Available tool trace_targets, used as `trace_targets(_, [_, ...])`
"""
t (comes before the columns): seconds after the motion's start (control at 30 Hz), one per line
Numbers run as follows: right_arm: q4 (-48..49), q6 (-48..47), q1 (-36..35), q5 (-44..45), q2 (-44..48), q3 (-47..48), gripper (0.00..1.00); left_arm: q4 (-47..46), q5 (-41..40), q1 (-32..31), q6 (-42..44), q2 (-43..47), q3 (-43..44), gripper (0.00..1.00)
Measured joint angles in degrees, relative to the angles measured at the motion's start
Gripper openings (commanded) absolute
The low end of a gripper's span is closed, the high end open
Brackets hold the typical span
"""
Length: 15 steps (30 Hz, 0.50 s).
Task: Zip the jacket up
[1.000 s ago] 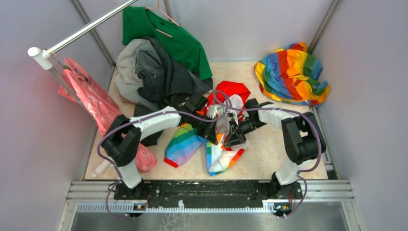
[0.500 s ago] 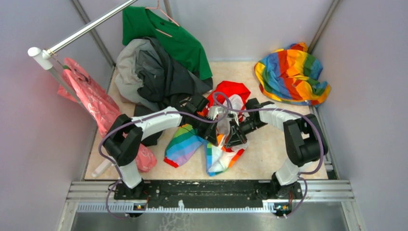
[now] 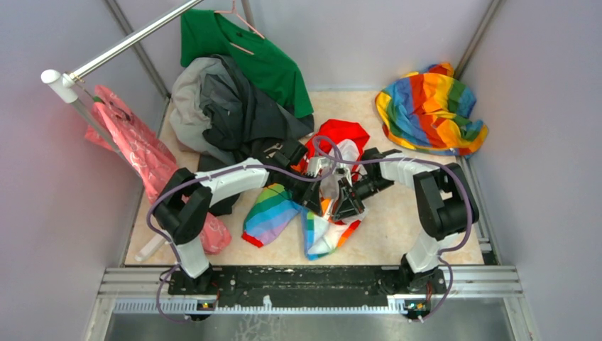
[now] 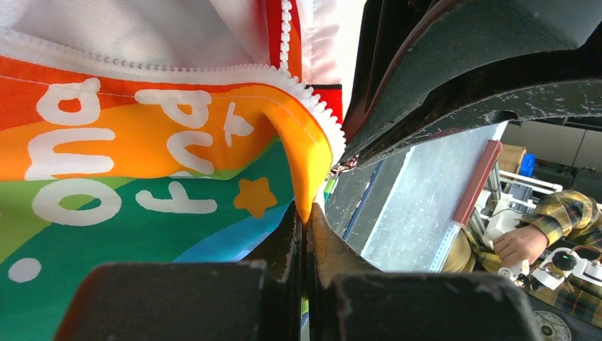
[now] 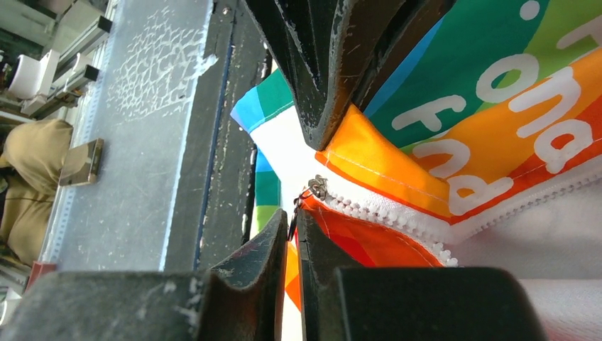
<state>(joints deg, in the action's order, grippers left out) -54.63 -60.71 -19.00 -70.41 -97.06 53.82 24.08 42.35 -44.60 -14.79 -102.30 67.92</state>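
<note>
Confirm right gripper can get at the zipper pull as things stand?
Probably yes: right gripper sits right at the zipper pull, apparently pinching its tab; left gripper holds the jacket hem beside it, not blocking.

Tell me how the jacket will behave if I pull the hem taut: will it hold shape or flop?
Likely floppy: the jacket lies crumpled and its orange edge folds over at the left end effector. Probably light and thin, since it bunches easily. The zipper pull looks tiny, so it may slip.
</note>
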Motion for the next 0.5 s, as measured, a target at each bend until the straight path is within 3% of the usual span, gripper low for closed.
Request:
trace_targets(0.37, [2.03,2.84,-0.07,-0.87,0.00,0.00,0.12,-1.81,0.74,0.02,-1.44,-0.02,-0.46,0.00])
trace_targets(0.5, [2.45,2.91,-0.11,-0.90,0.00,-0.02,0.02,-2.19,0.81,0.02,-1.84,-0.02,-0.46,0.00])
